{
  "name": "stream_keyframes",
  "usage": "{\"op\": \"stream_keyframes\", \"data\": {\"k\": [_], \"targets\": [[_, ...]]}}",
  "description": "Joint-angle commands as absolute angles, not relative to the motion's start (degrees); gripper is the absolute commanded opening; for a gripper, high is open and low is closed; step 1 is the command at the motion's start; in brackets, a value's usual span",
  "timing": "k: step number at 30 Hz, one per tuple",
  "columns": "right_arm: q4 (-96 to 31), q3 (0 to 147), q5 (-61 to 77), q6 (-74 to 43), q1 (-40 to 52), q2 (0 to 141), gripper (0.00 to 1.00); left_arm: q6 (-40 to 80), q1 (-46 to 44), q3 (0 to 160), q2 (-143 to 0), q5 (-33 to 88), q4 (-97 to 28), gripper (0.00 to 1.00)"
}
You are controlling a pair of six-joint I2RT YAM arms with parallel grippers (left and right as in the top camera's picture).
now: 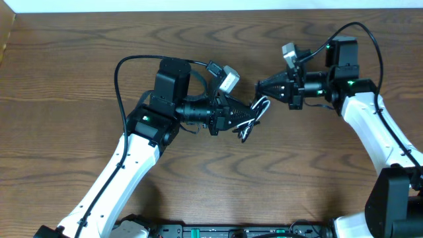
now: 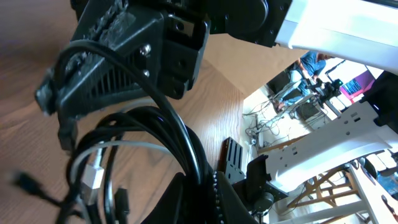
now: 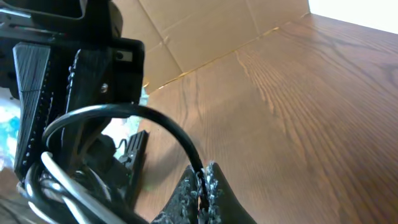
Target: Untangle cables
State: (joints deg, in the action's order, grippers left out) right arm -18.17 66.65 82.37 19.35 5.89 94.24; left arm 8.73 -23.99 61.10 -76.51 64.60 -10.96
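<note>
The black and white cables (image 1: 254,116) hang as one tangled bundle above the table, between my two grippers. My left gripper (image 1: 250,115) is shut on the bundle from the left. In the left wrist view several black loops (image 2: 180,134) and a white cord with a pale plug (image 2: 93,177) run into its jaws (image 2: 214,186). My right gripper (image 1: 262,87) is shut on a black cable loop from the right. In the right wrist view that black loop (image 3: 158,124) arcs down into its closed fingertips (image 3: 204,180), with a white cord (image 3: 68,186) at lower left.
The brown wooden table (image 1: 79,66) lies under both arms. The thicker black arm wires loop over the left arm (image 1: 122,69) and the right arm (image 1: 370,36). A cardboard wall (image 3: 199,31) stands past the table's edge.
</note>
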Motion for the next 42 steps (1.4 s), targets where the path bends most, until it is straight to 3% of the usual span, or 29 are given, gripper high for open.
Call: {"op": "stream_keyframes", "data": {"k": [1,4,5,6,7,8,9,13,14,15,16,17,29,42], "targets": [[-17.91,66.65,84.64,21.52,6.85,93.56,0.01,7.55,-23.83,61.19,-76.73,65.17,-10.66,0.08],[-17.74,66.65,84.64,21.5,6.85,93.56,0.04,7.55,-23.83,61.19,-76.73,65.21,-10.66,0.08],[-17.74,66.65,84.64,21.47,6.87,93.56,0.25,7.55,-23.83,61.19,-76.73,65.23,-10.66,0.08],[-17.78,66.65,84.64,21.47,6.92,93.56,0.73,7.53,-23.83,61.19,-76.73,65.23,-10.66,0.08],[-17.78,66.65,84.62,21.45,6.92,93.56,0.9,7.55,-23.83,61.19,-76.73,65.23,-10.66,0.08],[-17.76,66.65,84.6,21.47,6.96,93.56,0.98,7.55,-23.83,61.19,-76.73,65.25,-10.66,0.08],[-17.74,66.65,84.6,21.47,6.96,93.56,0.99,7.55,-23.83,61.19,-76.73,65.39,-10.63,0.08],[-17.56,66.65,84.6,21.5,6.98,93.56,0.99,7.55,-23.86,61.19,-76.73,65.43,-10.63,0.08],[-17.52,66.65,84.44,21.52,7.14,93.56,0.9,7.55,-23.86,61.19,-76.73,65.41,-10.63,0.08],[-17.41,66.65,84.01,21.52,7.29,93.56,0.59,7.55,-23.83,61.19,-76.73,65.41,-10.63,0.08],[-17.32,66.65,83.48,21.52,7.57,93.56,0.21,7.55,-23.83,61.19,-76.73,65.41,-10.63,0.08],[-17.34,66.65,82.78,21.5,7.84,93.56,0.01,7.55,-23.86,61.19,-76.73,65.41,-10.63,0.08],[-17.41,66.65,80.42,20.27,6.11,93.56,0.01,7.53,-23.83,61.19,-76.73,65.36,-10.66,0.08],[-20.47,66.65,78.87,16.32,-7.07,93.54,0.01,7.53,-22.9,61.19,-76.75,53.12,-11.18,0.08]]}}
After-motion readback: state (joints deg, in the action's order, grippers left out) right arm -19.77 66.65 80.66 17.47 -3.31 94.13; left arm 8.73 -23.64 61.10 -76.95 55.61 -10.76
